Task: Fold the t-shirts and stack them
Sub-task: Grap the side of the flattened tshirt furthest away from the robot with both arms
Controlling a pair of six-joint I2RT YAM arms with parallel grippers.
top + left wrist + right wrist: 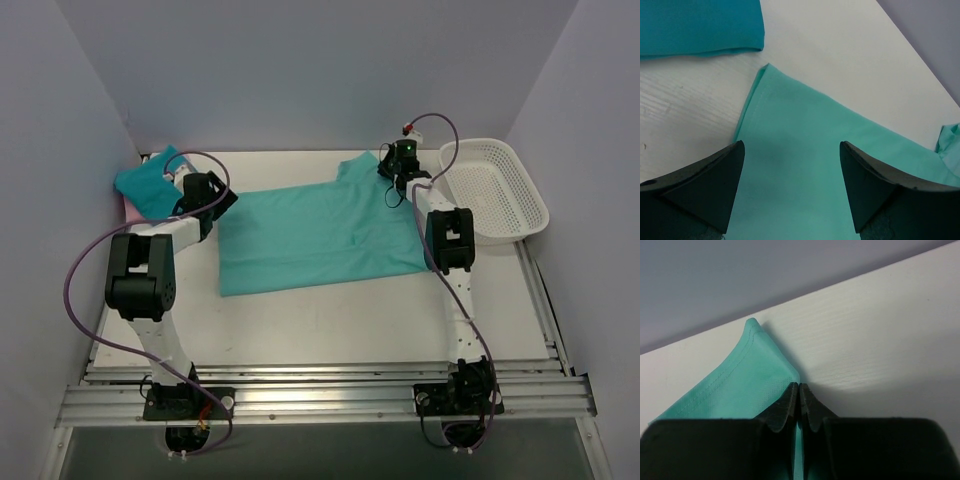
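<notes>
A teal t-shirt (320, 235) lies spread flat across the middle of the table. My left gripper (222, 200) is open and hovers over its far left corner, with cloth (800, 130) between the open fingers (715, 185) in the left wrist view. My right gripper (393, 180) is shut on the shirt's far right part near the sleeve. In the right wrist view it (799, 387) pinches the edge of the teal cloth (740, 380). A folded, bluer teal t-shirt (150, 180) lies at the back left on a pink one (128, 208). The bluer shirt also shows in the left wrist view (700, 25).
A white plastic mesh basket (495, 190) stands at the back right, close to the right arm. Purple-grey walls enclose the table on three sides. Metal rails (320, 395) run along the near edge by the arm bases.
</notes>
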